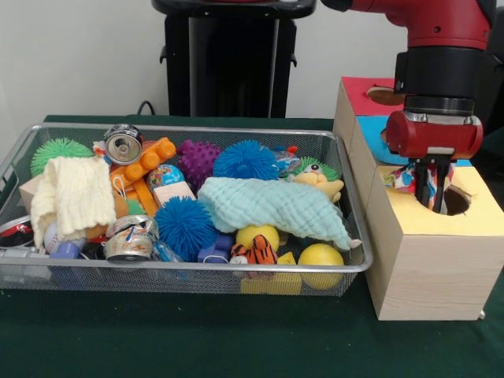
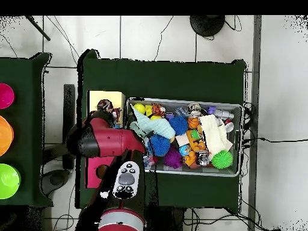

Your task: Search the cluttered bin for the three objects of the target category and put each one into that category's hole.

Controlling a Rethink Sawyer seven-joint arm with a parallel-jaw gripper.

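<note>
My gripper [image 1: 431,189] hangs over the yellow top of the wooden box [image 1: 472,216], fingertips in the left part of its round hole [image 1: 457,200]. It is shut on a crumpled polka-dot wrapper [image 1: 405,179], which sticks out to the left of the fingers. The wire-mesh bin [image 1: 197,269] lies to the left, full of clutter. Another dotted wrapper [image 1: 164,175] lies in it behind a blue spiky ball, and one more shows near the back right [image 1: 287,163]. In the overhead view the gripper [image 2: 107,109] is over the yellow box [image 2: 97,99], beside the bin [image 2: 180,100].
The blue-topped [image 1: 373,134] and red-topped [image 1: 361,93] boxes stand behind the yellow one. The bin holds spiky blue balls [image 1: 185,226], dented cans [image 1: 124,143], a mint cloth [image 1: 272,203], a cream cloth [image 1: 76,193] and yellow balls [image 1: 320,260].
</note>
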